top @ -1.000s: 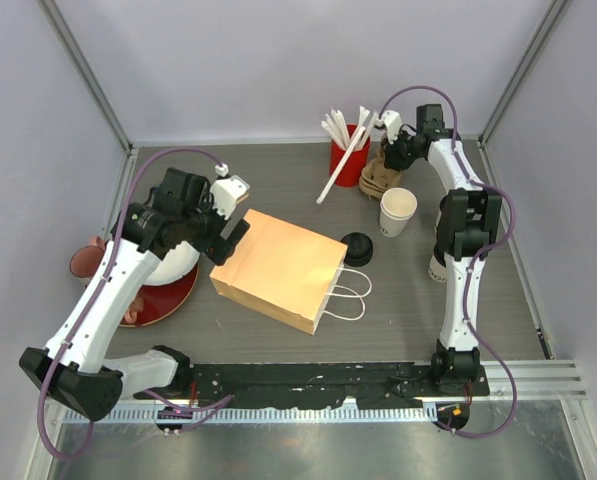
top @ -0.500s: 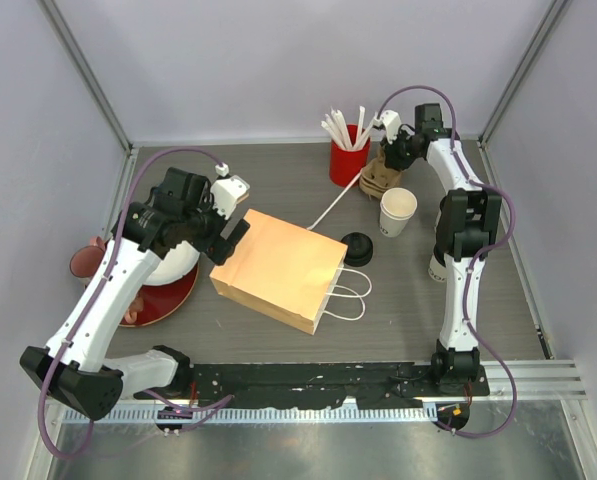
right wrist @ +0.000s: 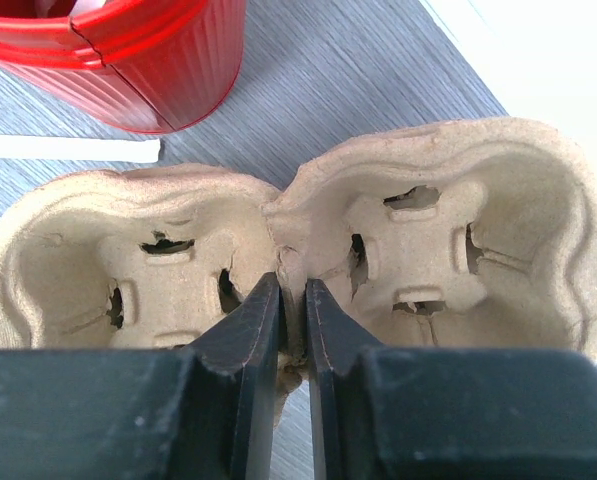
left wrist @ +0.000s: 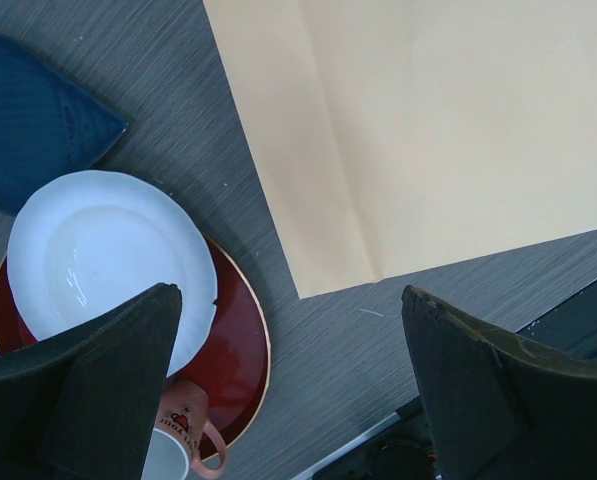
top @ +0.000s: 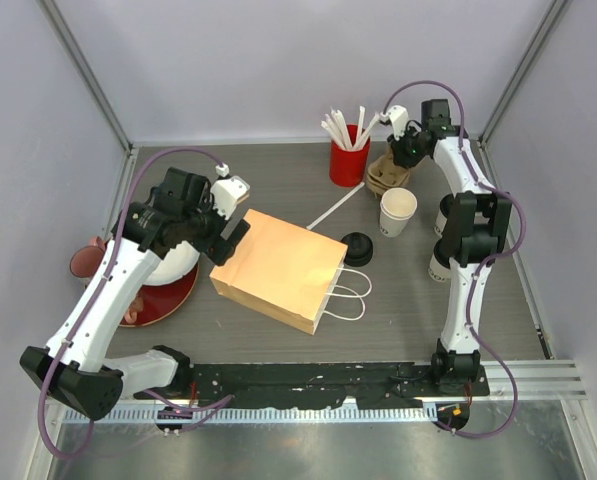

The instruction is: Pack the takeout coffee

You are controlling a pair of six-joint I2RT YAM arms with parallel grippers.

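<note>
My right gripper (top: 403, 152) (right wrist: 293, 292) is shut on the middle ridge of a brown pulp two-cup carrier (top: 386, 174) (right wrist: 428, 230) at the back right, beside the red cup. The brown paper bag (top: 283, 268) lies flat in the middle, handles toward the right. My left gripper (top: 230, 236) (left wrist: 293, 400) is open and empty over the bag's left corner (left wrist: 438, 130). Two white cups with black lids peek out from behind the right arm.
A lidless white cup (top: 398, 210) stands by the carrier. A black lid sits near the bag handles. A red cup (top: 348, 158) (right wrist: 128, 60) holds white sticks; one stick (top: 334, 207) lies on the table. A red plate (left wrist: 240, 330), white bowl (left wrist: 108, 260) and mug (left wrist: 183, 440) are at the left.
My right gripper has moved the carrier slightly right and back. A white stick that leaned out of the red cup now lies on the table. The left arm has not moved.
</note>
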